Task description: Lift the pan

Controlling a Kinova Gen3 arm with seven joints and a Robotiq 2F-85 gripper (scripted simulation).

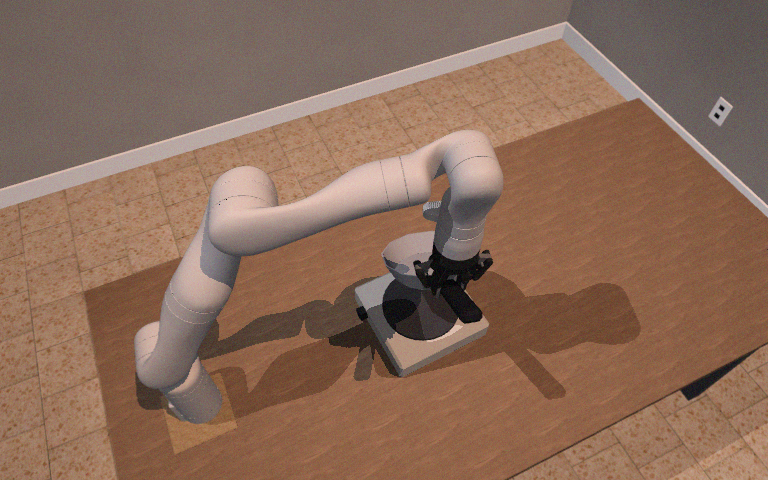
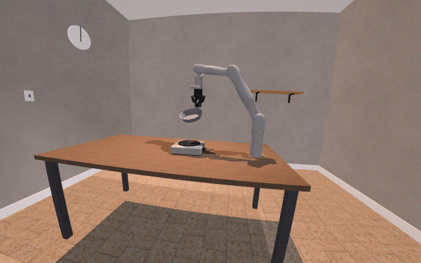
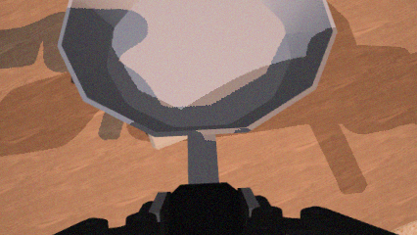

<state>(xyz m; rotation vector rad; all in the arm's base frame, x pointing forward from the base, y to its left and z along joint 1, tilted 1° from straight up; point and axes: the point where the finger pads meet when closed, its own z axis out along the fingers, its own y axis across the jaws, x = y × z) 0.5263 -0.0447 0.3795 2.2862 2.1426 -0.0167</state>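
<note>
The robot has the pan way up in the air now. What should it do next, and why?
Probably nothing new: just hold steady. The gripper is shut on the pan's handle, and the pan hangs well above the hot plate, touching nothing else. Any extra move might only wobble it.
</note>
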